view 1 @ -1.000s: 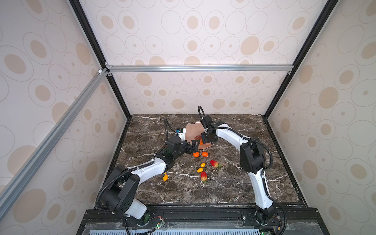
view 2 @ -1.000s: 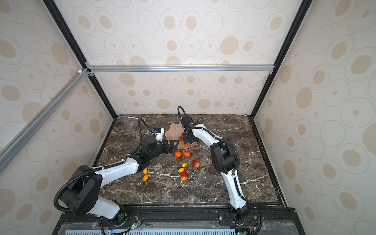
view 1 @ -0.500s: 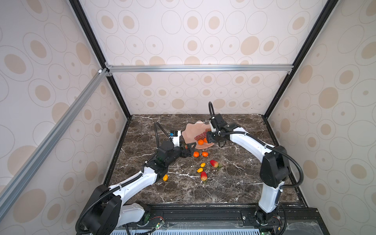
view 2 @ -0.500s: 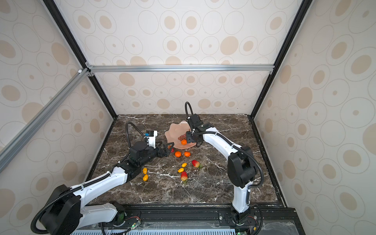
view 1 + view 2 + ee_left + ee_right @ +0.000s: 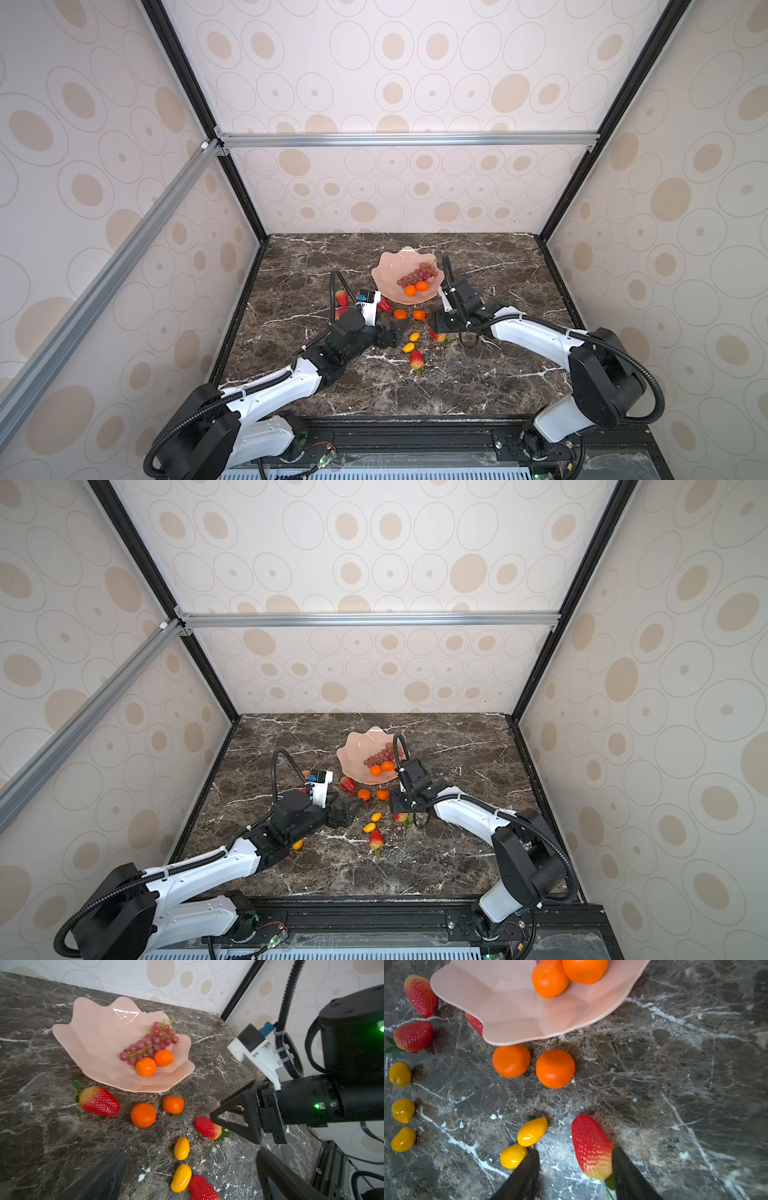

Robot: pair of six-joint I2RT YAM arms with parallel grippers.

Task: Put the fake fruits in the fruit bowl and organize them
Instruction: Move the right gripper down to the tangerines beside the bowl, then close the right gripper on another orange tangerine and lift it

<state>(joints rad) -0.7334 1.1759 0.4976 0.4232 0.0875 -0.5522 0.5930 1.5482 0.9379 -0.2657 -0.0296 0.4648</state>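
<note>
Red strawberry (image 5: 591, 1147) lies on the table (image 5: 675, 1084) below the parted jaws of the right pincer (image 5: 574, 1151), while the left pincer (image 5: 190, 1157) stands wide open and empty.

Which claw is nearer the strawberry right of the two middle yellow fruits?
Right. The right claw hovers above the strawberry; the left claw sits apart, across the two yellow fruits from it.
</note>
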